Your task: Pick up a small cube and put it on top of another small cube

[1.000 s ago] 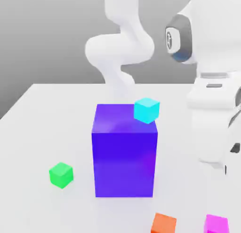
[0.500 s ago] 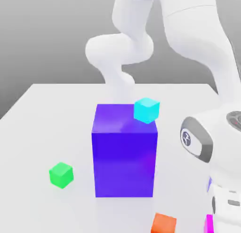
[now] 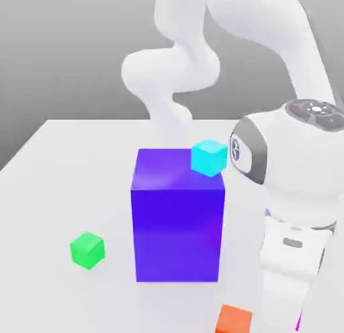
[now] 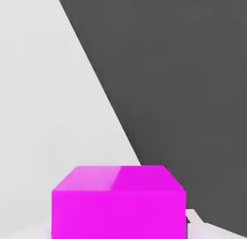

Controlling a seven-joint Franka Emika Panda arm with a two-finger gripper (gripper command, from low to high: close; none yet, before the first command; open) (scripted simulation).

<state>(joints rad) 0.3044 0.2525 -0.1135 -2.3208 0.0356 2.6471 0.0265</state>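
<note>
Moved since earlier: arm's wrist has risen from low over the table edge, where it crowded the magenta cube half a second ago, and now stands higher beside the blue block; a second ago the whole magenta cube sat clear near the orange one
Claw: cannot tell how wide its fingers stand, but they hold the magenta cube; its tips are lost below the exterior view's lower edge
Small cube [image 4: 118, 202]: magenta, right under the claw and very close to it in the hand view, held up off the white table [image 4: 43, 112] near the table's edge; in the exterior view just a pink sliver past the wrist
Handling: looks rigid, light, smooth-faced, so likely a bit slippery; I'd pinch two opposite flat sides squarely, mid-height
Orange cube [image 3: 234, 320]: just beside the claw, on the exterior view's left, partly cut off
Blue block [image 3: 177, 217]: tall, a little farther off
Green cube [image 3: 87, 250]: the target, beyond the block from the claw, well apart, top face free
Cyan cube [image 3: 209, 157]: at the block's far top corner; whether it rests on it is hard to say
</note>
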